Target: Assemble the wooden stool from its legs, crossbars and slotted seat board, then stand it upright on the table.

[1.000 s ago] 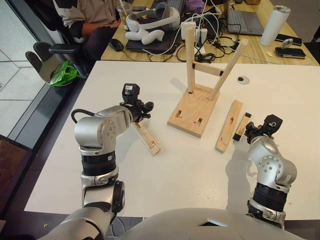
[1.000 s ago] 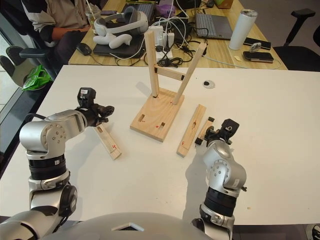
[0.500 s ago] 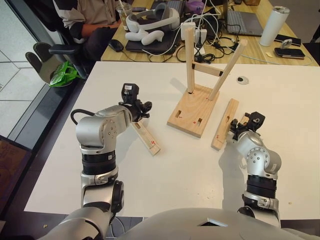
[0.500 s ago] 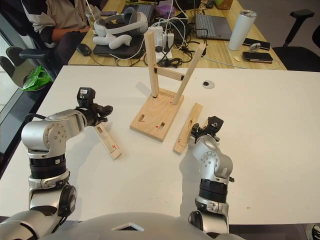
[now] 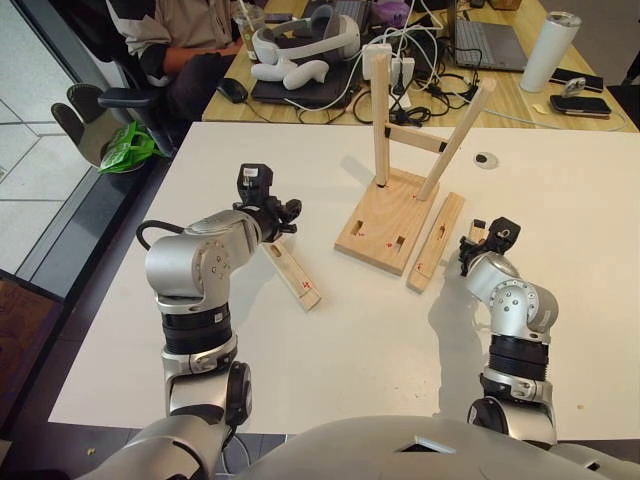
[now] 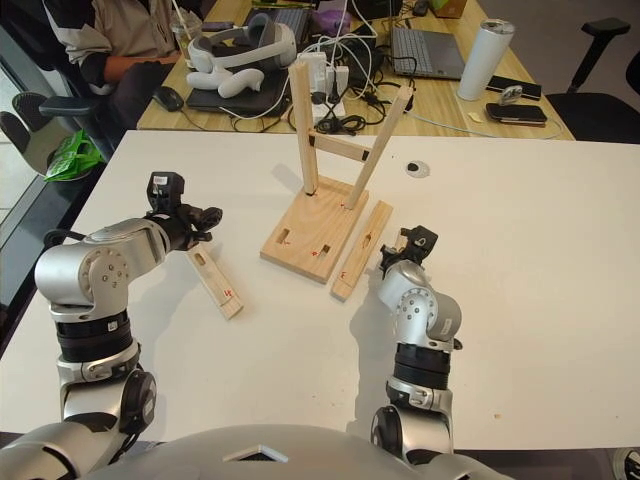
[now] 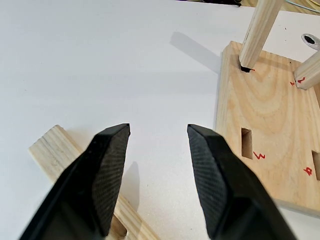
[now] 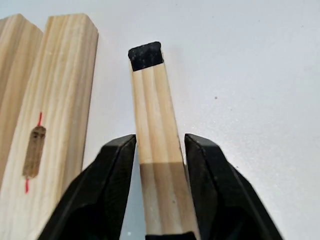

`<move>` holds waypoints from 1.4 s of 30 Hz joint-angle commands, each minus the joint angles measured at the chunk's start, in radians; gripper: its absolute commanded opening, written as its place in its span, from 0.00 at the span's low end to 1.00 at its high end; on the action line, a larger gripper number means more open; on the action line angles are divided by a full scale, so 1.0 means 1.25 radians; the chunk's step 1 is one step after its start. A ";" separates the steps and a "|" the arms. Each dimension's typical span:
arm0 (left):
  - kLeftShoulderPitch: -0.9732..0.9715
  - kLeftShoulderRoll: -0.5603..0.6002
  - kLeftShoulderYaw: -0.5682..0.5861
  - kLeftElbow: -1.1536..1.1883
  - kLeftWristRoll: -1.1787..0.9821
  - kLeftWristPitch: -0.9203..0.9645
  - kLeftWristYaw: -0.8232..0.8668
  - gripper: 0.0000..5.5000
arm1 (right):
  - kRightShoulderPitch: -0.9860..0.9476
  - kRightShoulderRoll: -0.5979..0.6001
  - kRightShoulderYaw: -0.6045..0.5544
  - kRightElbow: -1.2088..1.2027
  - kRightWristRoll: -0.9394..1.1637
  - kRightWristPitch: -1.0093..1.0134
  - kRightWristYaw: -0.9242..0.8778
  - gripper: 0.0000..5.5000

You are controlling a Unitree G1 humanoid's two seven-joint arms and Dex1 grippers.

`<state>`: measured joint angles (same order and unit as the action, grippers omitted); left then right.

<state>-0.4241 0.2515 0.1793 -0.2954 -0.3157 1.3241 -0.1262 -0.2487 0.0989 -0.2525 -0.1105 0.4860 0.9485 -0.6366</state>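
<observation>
Well, the slotted seat board [image 5: 385, 222] lay flat on the white table [image 5: 560, 230]. Two legs stood in its far slots. One leg [image 5: 380, 120] stood straight up. The other leg [image 5: 456, 138] leaned away toward the right side of the seat board. A short crossbar [image 5: 417, 140] joined these two legs, high above the seat board. The two near slots of the seat board had nothing in them, and red marks showed next to them.

A loose leg [image 5: 436, 243] lay flat along the right edge of the seat board, just beside it. I could not tell if the two touched. It had a small slot in its top face with a red line through it.

The right gripper [image 8: 159, 142] was on the right of the seat board, just past that loose leg. Its two fingers were pressed on the sides of a second crossbar [image 8: 149, 100], a short stick with a black end. The stick lay side by side with the loose leg, a little apart from it.

Another loose leg [image 5: 293, 272] lay flat on the left of the seat board, well apart from it. The left gripper [image 7: 157, 132] hung over the far end of this leg. Its fingers were partly open, with nothing between them.
</observation>
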 commanded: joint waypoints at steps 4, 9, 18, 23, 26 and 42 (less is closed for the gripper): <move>-0.004 -0.036 0.024 -0.029 -0.009 0.043 0.012 0.38 | 0.034 0.143 -0.001 0.031 0.010 0.041 -0.030 0.23; -0.026 -0.048 0.047 -0.039 -0.048 0.092 -0.022 0.38 | 0.027 -0.091 0.230 -0.138 -0.090 -0.097 0.210 0.23; -0.163 -0.164 0.193 -0.102 -0.263 0.225 -0.165 0.38 | 0.097 -0.363 0.336 -0.351 -0.097 -0.197 0.638 0.23; -0.103 -0.300 0.172 -0.125 -0.334 0.232 -0.099 0.38 | 0.079 -0.353 0.384 -0.330 -0.195 -0.296 0.651 0.23; -0.088 -0.333 0.171 -0.115 -0.323 0.232 -0.050 0.38 | 0.078 -0.328 0.395 -0.333 -0.215 -0.327 0.659 0.23; -0.133 -0.361 0.244 -0.127 -0.410 0.140 -0.022 0.36 | 0.123 -0.285 0.411 -0.391 -0.158 -0.322 0.757 0.23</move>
<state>-0.5463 -0.1589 0.4794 -0.4375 -0.7839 1.4806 -0.1446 -0.0948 -0.2564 0.2692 -0.5924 0.2887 0.5368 0.3058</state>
